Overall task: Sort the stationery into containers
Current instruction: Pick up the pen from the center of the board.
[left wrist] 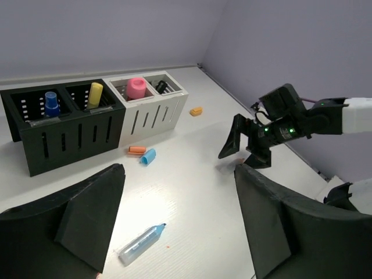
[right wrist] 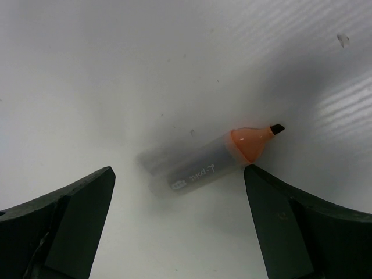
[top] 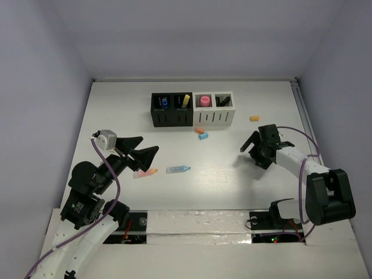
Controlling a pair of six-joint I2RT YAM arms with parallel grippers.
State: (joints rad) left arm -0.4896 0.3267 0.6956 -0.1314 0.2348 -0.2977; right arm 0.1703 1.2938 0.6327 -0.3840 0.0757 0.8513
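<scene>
The containers (top: 192, 116) stand at the back middle, two black on the left and two white on the right; they hold a blue piece, a yellow pen, a pink piece and a black item. My right gripper (top: 253, 152) is open and low over a grey highlighter with an orange tip (right wrist: 203, 165), which lies between its fingers (right wrist: 70, 215) in the right wrist view. My left gripper (top: 148, 145) is open and empty. A blue highlighter (top: 178, 169) lies just right of it, also in the left wrist view (left wrist: 141, 243). A pink and orange pen (top: 145, 172) lies below the left gripper.
An orange bit (top: 199, 130) and a blue cap (top: 203, 136) lie in front of the white holders. Another orange bit (top: 254, 118) lies right of the holders. Walls close in the table at the back and both sides.
</scene>
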